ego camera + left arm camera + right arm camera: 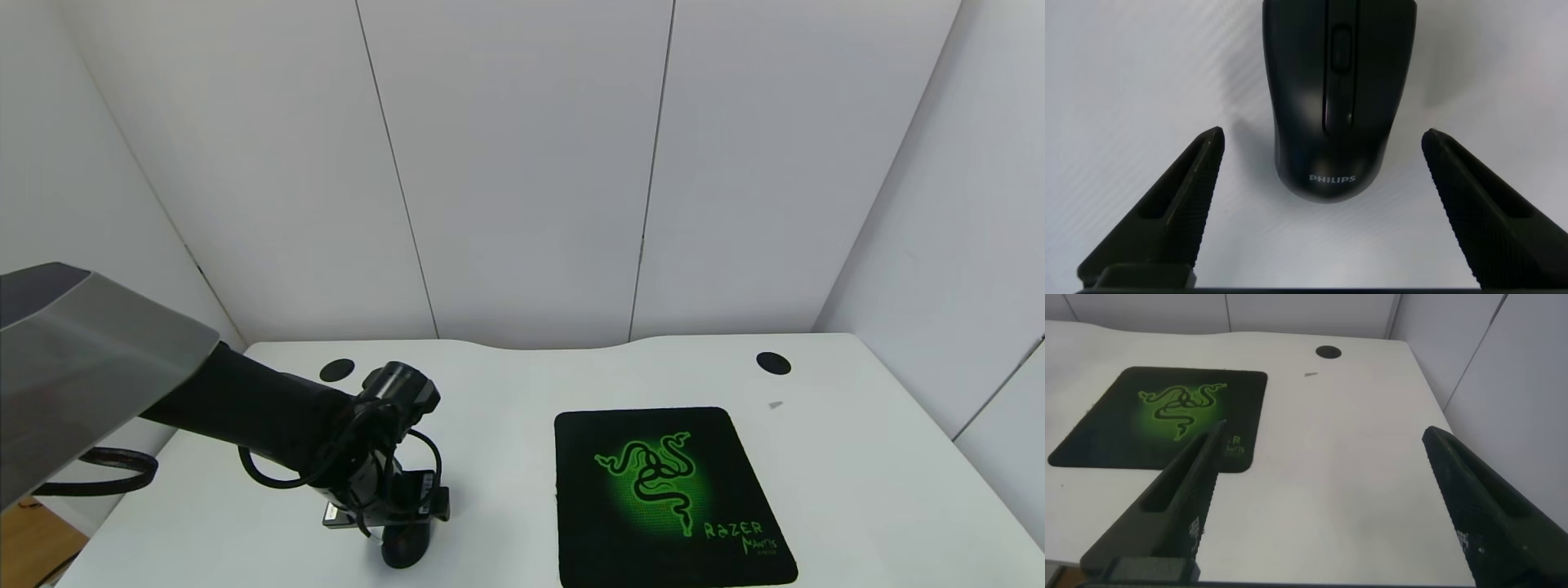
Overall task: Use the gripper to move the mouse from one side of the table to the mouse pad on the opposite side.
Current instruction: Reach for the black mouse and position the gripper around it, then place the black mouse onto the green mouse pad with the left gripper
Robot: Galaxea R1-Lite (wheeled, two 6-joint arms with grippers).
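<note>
From the head view we see our left claw (400, 523) lowered over the mouse (406, 549), which lies on the left side of the white counter (506, 490), near its front edge. The mouse pad (665, 498) lies well apart on the right side, bare.

In the left wrist view the mouse (1337, 98) sits on the counter between our two spread fingers (1184, 204), which stand wide on either side and touch nothing. Its PHILIPS-lettered rear faces the wrist. We judge it light and rigid, but its glossy curved shell looks slippery, so we should close on the two long flanks near mid-body, low on the sides, not on the tapering rear.

The right wrist view shows our right claw (1323, 506) wide and holding nothing above the counter's right side, with the mouse pad (1094, 441) beyond it.
</note>
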